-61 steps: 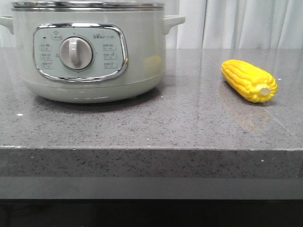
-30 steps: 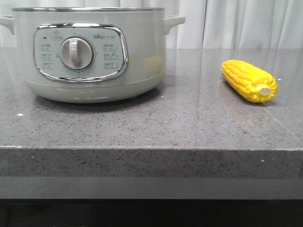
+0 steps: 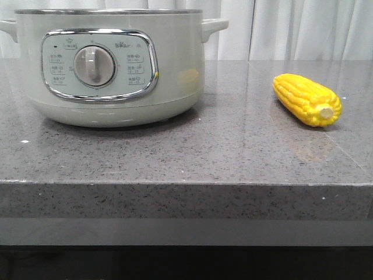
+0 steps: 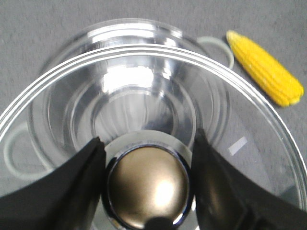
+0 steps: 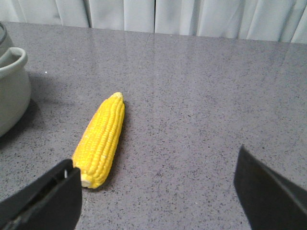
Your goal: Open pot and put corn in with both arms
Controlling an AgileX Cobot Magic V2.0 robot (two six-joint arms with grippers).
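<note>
The pale grey-green pot [image 3: 111, 70] stands at the left of the counter with no lid on its rim. My left gripper [image 4: 148, 143] is shut on the bronze knob [image 4: 146, 184] of the glass lid [image 4: 240, 93] and holds it above the pot, whose side handle [image 4: 218, 45] shows past the glass. The yellow corn [image 3: 306, 99] lies on the counter to the right of the pot, stub end toward the front. My right gripper [image 5: 154, 162] is open and empty above the counter, with the corn [image 5: 100, 139] just beyond its left finger. Neither gripper shows in the front view.
The grey speckled counter [image 3: 221, 151] ends in a front edge low in the front view. White curtains [image 3: 303, 29] hang behind it. In the right wrist view the pot's handle and side [image 5: 12, 86] stand left of the corn.
The lid's metal rim, on top of the pot earlier, has risen out of the top of the front view. The corn has not moved.
</note>
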